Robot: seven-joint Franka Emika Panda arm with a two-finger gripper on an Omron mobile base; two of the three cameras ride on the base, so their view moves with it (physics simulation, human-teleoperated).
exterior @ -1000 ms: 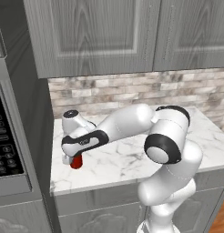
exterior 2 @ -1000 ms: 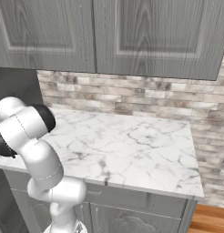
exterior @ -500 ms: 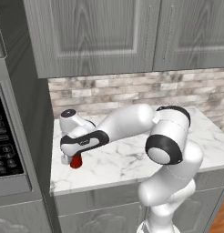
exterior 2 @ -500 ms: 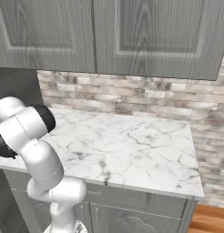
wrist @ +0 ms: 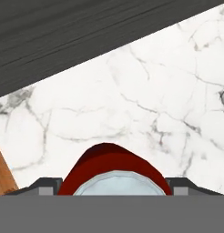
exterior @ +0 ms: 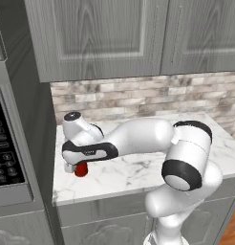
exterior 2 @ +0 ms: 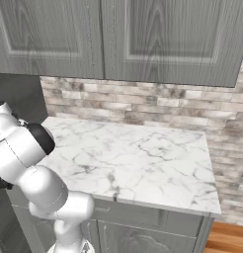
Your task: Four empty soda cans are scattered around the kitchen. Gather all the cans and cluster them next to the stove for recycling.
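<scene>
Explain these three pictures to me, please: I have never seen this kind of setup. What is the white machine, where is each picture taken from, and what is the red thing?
The white machine is a robot arm in a simulated kitchen. Two cameras ride on its base: one looks from behind its left, the other from behind its right, over the same marble counter. The third sits on the hand, looking down along the gripper. The red thing is a soda can with a silvery top, standing near the counter's left end beside the dark cabinet wall. The hand hangs right above it, a finger tip on either side. Whether the fingers touch the can cannot be told. A microwave keypad shows at far left.
</scene>
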